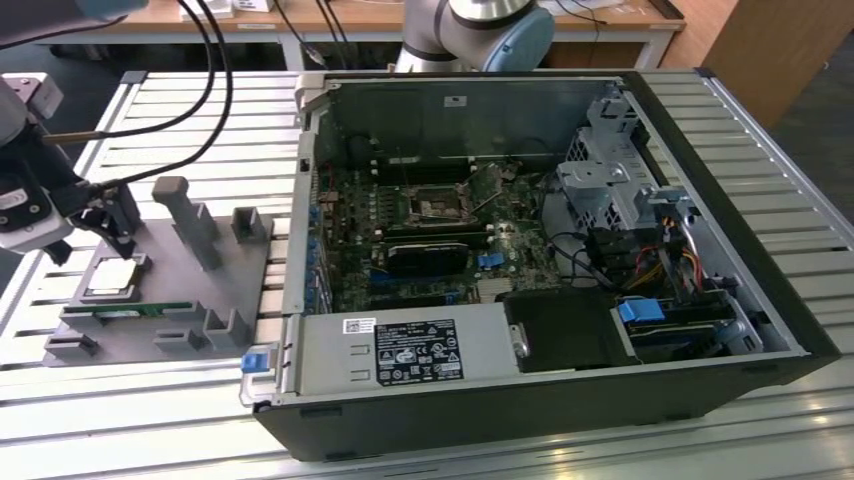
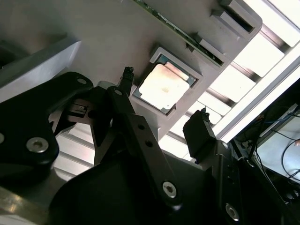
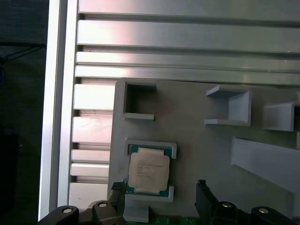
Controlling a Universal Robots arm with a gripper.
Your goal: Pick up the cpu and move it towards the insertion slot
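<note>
We see the hand [image 3: 159, 184] poised directly over the cpu [image 3: 148, 171]. Its two black fingers [image 2: 200, 129] are spread apart, one on either side of the chip, and nothing is clamped between them. The cpu lies flat beneath the hand, silvery top up, seated in its square recess in the grey holder [image 1: 174, 295]. From these views we cannot tell whether the fingertips touch the holder's surface. Just beyond the chip from the hand, a thin green memory stick [image 1: 123, 312] rests along the holder's edge, and grey upright posts [image 1: 187, 225] rise from the holder close beside the hand. The holder sits on the slatted metal tabletop [image 1: 561, 455]. Well apart from the hand, toward the exterior view's right, the open computer case [image 1: 534, 405] lies on the same tabletop. The insertion slot [image 1: 438, 207] shows on the motherboard inside it as a metal frame with a dark centre.
</note>
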